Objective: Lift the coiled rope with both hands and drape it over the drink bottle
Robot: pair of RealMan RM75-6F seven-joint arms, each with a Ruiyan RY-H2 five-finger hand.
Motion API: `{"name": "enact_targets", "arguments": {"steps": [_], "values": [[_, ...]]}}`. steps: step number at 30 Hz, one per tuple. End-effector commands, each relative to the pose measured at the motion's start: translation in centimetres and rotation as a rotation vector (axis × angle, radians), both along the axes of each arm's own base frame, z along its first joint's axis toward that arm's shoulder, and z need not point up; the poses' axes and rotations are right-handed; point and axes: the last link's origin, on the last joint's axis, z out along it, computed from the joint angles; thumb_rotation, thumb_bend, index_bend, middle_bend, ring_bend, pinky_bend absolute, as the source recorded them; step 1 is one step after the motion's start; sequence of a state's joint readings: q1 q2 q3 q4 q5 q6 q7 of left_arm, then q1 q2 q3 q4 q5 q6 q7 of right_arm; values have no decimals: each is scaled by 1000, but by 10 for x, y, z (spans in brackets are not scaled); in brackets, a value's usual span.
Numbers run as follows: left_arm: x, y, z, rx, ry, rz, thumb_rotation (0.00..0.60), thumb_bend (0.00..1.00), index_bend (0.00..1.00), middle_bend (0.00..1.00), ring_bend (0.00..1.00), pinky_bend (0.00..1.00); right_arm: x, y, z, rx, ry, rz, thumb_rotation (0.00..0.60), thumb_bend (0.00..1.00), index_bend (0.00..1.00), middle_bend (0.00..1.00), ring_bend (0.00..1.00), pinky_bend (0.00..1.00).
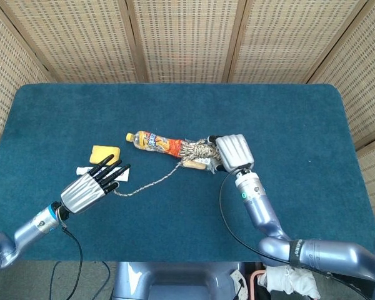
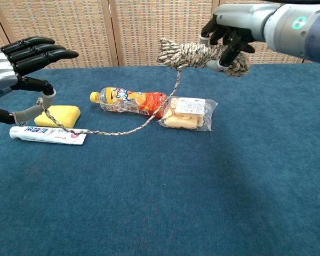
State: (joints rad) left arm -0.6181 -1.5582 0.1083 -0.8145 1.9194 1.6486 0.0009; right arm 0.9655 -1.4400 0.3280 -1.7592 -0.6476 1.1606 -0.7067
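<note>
Right hand (image 2: 229, 40) clenched around coil (image 2: 194, 55), left hand (image 2: 21, 66) pinching rope tail, other fingers spread; move coil left over bottle (image 2: 129, 101), then lower it, keeping tail slack

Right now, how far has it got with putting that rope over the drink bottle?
Done: the coiled rope is off the table, gripped in the right hand above the snack packet. In hand: the left hand pinches the loose end at its thumb, and the strand sags in the air near the toothpaste tube. Left: the bundle is not yet draped over the drink bottle.
</note>
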Motion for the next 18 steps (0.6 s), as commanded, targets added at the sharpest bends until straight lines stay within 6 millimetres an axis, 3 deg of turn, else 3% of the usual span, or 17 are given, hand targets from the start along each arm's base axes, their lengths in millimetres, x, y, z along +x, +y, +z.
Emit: {"name": "enact_targets", "arguments": {"steps": [1, 11, 18], "values": [[29, 3, 10, -6, -11, -63, 600, 503, 819, 0, 0, 0, 8, -4, -10, 0, 12, -15, 600, 825, 661, 724, 572, 817], [74, 8, 16, -72, -102, -63, 600, 503, 820, 0, 0, 0, 17, -14, -26, 27, 17, -26, 600, 827, 664, 729, 576, 819], [103, 13, 23, -139, -198, -42, 600, 503, 820, 0, 0, 0, 27, -20, -51, 81, 20, 7, 600, 827, 664, 729, 576, 819]]}}
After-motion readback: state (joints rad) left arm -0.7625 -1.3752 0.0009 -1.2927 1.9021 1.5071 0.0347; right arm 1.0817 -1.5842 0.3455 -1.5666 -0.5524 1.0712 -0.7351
